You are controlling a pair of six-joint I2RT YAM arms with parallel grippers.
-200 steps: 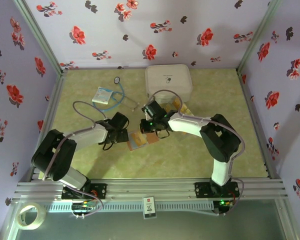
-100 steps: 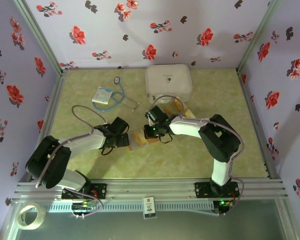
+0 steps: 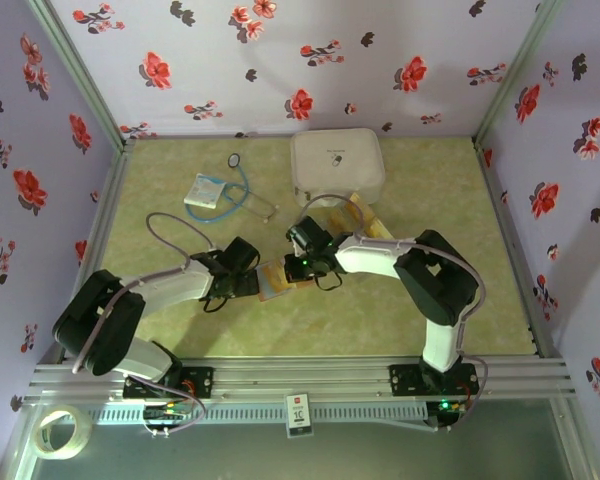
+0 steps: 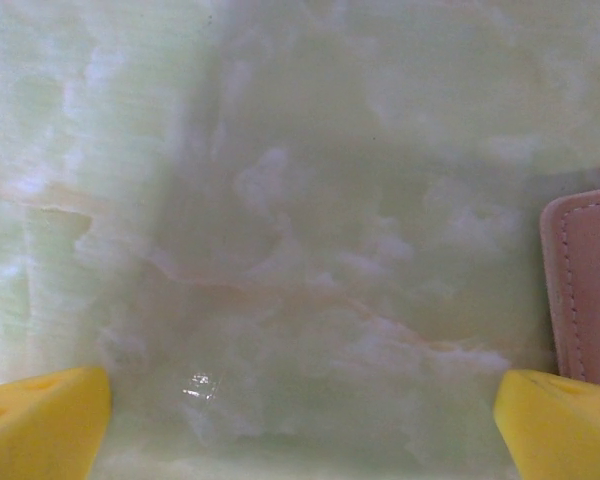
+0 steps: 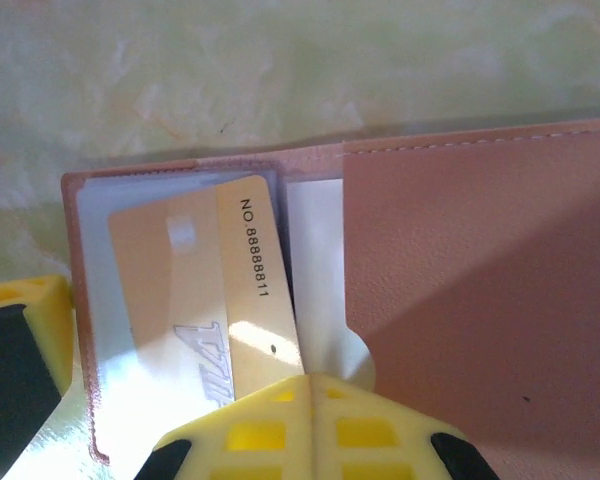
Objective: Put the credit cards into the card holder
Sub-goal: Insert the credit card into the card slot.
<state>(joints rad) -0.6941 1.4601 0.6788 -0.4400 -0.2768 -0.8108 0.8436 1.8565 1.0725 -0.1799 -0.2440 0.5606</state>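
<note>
Wallet (image 5: pixel 460 280) lies open mid-desk (image 4: pixel 280 200). Right claw (image 5: pixel 165 335) is shut, one finger lying over a card (image 5: pixel 200 290) in its pocket. Left claw (image 4: pixel 300 400) is released, just left of the wallet.

The card holder (image 5: pixel 460 270) lies open and flat on the surface (image 5: pixel 280 70). It is pinkish-brown leather with pale stitching along its edge. A golden credit card (image 5: pixel 210 290) printed "NO.8888811" sits partly inside the clear pocket (image 5: pixel 98 300) on its 9 o'clock side, slightly tilted. Seen from above, the other credit cards (image 3: pixel 366 215) lie apart from the holder, toward its 2 o'clock.
</note>
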